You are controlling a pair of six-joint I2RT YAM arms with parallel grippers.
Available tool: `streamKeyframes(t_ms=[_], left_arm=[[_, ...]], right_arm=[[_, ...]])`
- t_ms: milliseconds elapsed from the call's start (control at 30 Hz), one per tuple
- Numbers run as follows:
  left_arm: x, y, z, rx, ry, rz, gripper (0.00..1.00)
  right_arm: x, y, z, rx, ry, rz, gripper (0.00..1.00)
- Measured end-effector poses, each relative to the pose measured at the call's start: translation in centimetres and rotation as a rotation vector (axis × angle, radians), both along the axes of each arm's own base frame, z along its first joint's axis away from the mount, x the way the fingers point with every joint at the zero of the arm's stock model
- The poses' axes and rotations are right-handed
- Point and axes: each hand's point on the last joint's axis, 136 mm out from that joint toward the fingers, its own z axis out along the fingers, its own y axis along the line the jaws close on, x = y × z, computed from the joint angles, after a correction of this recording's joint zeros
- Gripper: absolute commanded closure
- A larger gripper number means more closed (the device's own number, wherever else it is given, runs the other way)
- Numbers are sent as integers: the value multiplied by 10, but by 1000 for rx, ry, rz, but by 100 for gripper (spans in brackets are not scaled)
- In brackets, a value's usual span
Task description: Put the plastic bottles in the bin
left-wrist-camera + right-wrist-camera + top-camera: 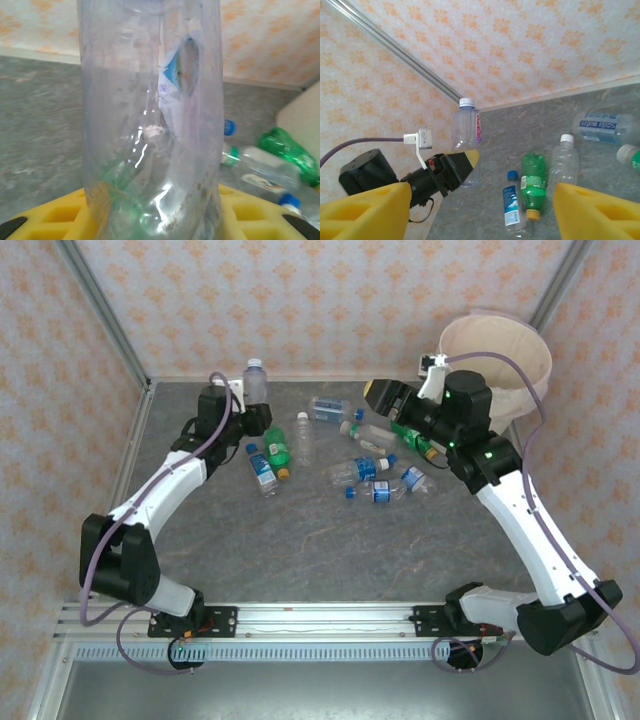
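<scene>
Here, left fingers point(50, 217) around upright bottle point(150, 125)

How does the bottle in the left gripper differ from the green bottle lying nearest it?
The held bottle is clear with a pale cap; the green bottle has a yellow cap. The held bottle stands upright, gripped by the left gripper; the green bottle lies flat on the table. Both are capped.

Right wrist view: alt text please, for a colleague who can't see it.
The left gripper holds a clear bottle upright, left of centre. The right gripper stands open and empty, its yellow fingers at the bottom corners; a green bottle and others lie on the grey table.
</scene>
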Motion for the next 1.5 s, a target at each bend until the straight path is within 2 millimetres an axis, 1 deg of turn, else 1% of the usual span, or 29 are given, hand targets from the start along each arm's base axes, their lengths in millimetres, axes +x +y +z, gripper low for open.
streamKeyframes(t_ms=[133,200,300,400,467,567,767,900,1000,1267,1500], left_arm=[[-22,-42,23,-8,-65,-101,56],[-33,-62,32,0,-92,-152,56],[-50,-93,38,33,-123,-220,56],[-66,-121,41,56,-138,-289,56],[-75,-135,44,57,-145,-323,56],[-86,-152,51,65,-165,-358,56],[-108,-184,77,72,-225,-429,57],[-111,-191,73,114,-221,-432,57],[-117,-196,70,137,-220,-442,57],[-124,-202,69,146,-221,-457,57],[-129,-205,69,157,-227,-465,57]], right_arm=[[9,10,-17,1,58,30,38],[11,13,-21,2,77,39,40],[12,16,-21,7,85,49,43],[11,17,-17,18,83,56,49],[10,18,-16,24,84,63,51],[10,19,-15,28,85,71,52],[10,19,-16,27,86,73,53],[10,18,-11,30,75,67,55],[11,17,-12,25,79,56,56],[14,10,-12,14,75,11,57],[15,9,-12,13,74,4,58]])
